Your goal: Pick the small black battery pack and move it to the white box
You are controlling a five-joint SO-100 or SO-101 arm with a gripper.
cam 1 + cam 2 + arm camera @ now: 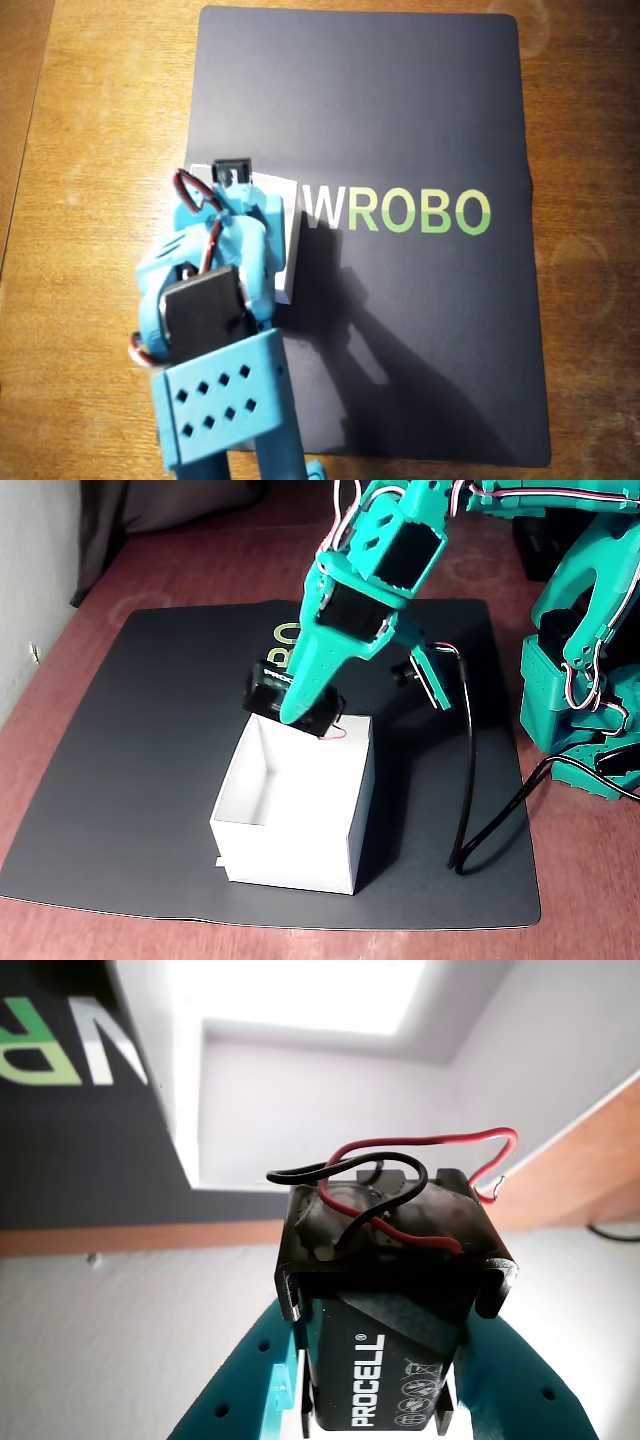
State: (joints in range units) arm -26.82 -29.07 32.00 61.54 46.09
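Below your gripper [300,705] the white box [290,855] lies open at frame centre; only its near back wall stands close. A black cable [470,780] crosses the mat [120,780] right of it.

The small black battery pack [385,1360] is showing "PROCELL" in white letters in the wrist view, while the dark mat [420,110] is displaying "WROBO" in white-to-green lettering in the overhead view, partly hidden by the arm.
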